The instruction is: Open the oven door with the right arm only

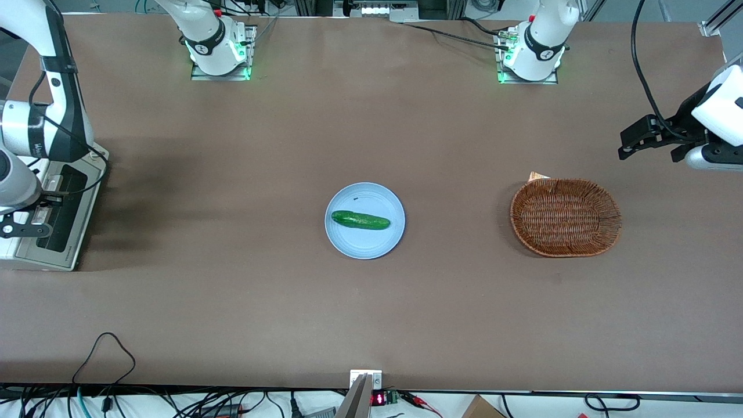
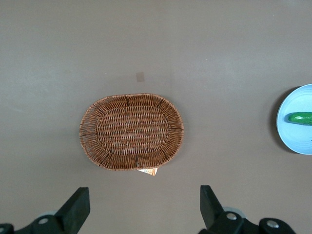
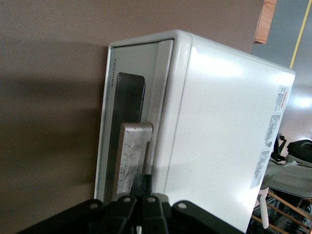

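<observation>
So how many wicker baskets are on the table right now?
1. The wicker basket sits toward the parked arm's end of the table, beside the blue plate holding a cucumber. The gripper is at the oven door handle.

Brushed-metal handle, glossy white oven

Right arm bent low, gripper (fingers together)

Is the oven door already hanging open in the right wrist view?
No. The oven door sits flush against the white toaster oven, with the claw at its handle.
</observation>
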Available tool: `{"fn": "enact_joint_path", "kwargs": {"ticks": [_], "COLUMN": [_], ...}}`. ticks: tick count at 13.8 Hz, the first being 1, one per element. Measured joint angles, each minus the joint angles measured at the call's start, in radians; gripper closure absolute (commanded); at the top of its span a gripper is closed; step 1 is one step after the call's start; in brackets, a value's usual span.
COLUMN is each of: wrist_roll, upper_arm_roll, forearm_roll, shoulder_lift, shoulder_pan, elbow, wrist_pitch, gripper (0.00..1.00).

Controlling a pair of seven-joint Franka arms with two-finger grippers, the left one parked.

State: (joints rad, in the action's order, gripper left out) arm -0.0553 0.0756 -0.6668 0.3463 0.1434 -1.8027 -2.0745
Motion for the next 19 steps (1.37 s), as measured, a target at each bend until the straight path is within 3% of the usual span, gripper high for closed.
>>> {"fn": "enact_joint_path", "kwargs": {"ticks": [19], "wrist_roll": [-0.023], "upper_arm_roll": [-0.012], "forearm_roll": [-0.004], "shoulder_lift": [0.000], "shoulder_pan": [-0.007], "elbow": [-0.056], "wrist_pitch": [-0.059], "gripper": [1.00]}}
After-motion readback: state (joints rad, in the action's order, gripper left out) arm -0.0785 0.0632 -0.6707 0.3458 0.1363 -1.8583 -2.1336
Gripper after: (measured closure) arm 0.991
